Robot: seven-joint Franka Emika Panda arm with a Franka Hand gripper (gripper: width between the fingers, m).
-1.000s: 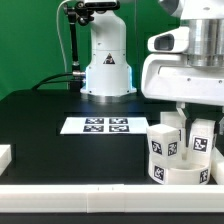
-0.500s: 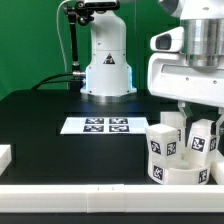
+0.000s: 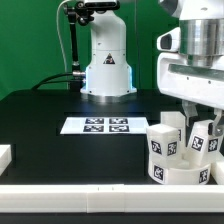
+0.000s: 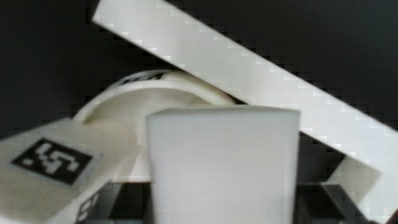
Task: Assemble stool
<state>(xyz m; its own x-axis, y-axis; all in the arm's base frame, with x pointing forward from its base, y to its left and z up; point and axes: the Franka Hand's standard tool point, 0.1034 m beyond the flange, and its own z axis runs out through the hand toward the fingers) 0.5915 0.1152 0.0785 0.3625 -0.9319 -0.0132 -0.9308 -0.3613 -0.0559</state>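
**Stool parts at the near edge, arm above them**

Stool seat disc (image 3: pixel 182 174) lies at the front of the black table (image 3: pixel 60 110), on the exterior view's right, touching the white front rail (image 3: pixel 90 190). Tagged legs stand on it: one leg (image 3: pixel 161 146) in front, a second leg (image 3: pixel 201 140) just beside it. The gripper (image 3: pixel 203 118) is directly over the second leg; its jaws are partly open, holding the leg. In the wrist view a white block-like part (image 4: pixel 222 165) fills the near field. Farther back lies the marker board (image 3: pixel 96 125), then the robot base (image 3: pixel 107 55).
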